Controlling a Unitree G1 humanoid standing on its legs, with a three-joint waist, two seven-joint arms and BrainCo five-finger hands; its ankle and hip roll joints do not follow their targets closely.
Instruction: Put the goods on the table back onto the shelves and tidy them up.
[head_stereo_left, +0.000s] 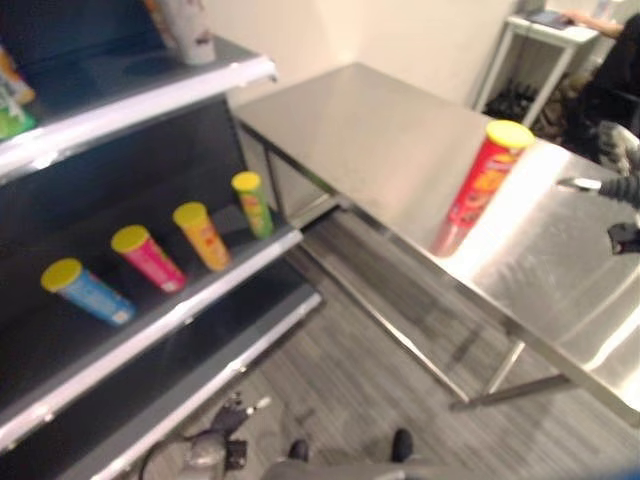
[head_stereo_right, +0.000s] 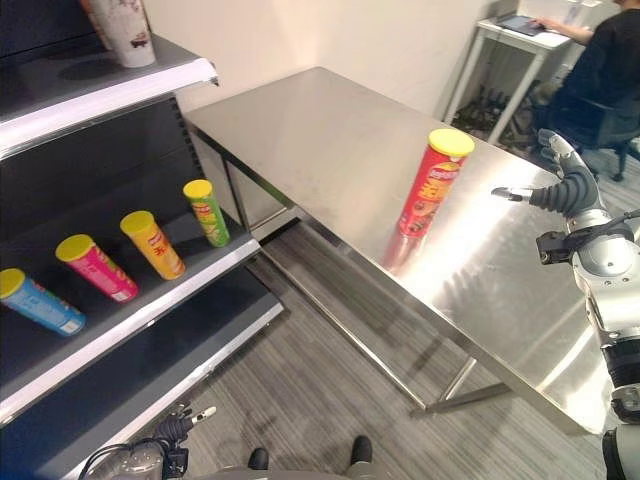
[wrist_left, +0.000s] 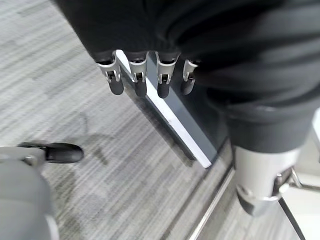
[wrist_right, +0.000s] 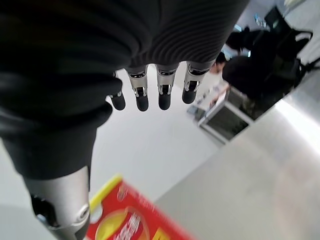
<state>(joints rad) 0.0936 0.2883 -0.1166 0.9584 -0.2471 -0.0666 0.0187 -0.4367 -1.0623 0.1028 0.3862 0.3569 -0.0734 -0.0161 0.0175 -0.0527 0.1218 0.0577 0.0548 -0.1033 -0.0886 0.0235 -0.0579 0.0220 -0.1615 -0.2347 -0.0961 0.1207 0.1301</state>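
One red can (head_stereo_right: 430, 184) with a yellow lid left upright near the middle of the steel table (head_stereo_right: 330, 130), well apart from the shelf (head_stereo_right: 150, 300) where four other cans stand upright in a row: blue can (head_stereo_right: 40, 301), pink can (head_stereo_right: 95, 267), orange can (head_stereo_right: 152, 244), green can (head_stereo_right: 206, 212). Right robot hand (head_stereo_right: 560, 180) raised beside the red can, fingers (wrist_right: 141, 95) relaxed and straight, grasping nothing. Left robot hand (wrist_left: 145, 75) hanging low over the carpeted floor (wrist_left: 75, 150) by the shelf's bottom edge, fingers likewise loose and empty. Main risk, judging from the tall narrow shape: a sideways knock from an approaching fingertip or thumb tipping the can, then a roll across the slick table toward the edge and onto the floor. Also likely trouble: a grasp too near the lid letting it swing. Further risk at the shelf: bumping the standing cans while placing, tipping them off the lip. Hard to tell whether those cans rest against anything. White cup (head_stereo_right: 125, 35) on the upper shelf cut off at the top. Seated person (head_stereo_right: 600, 70) at a far desk only partly visible.
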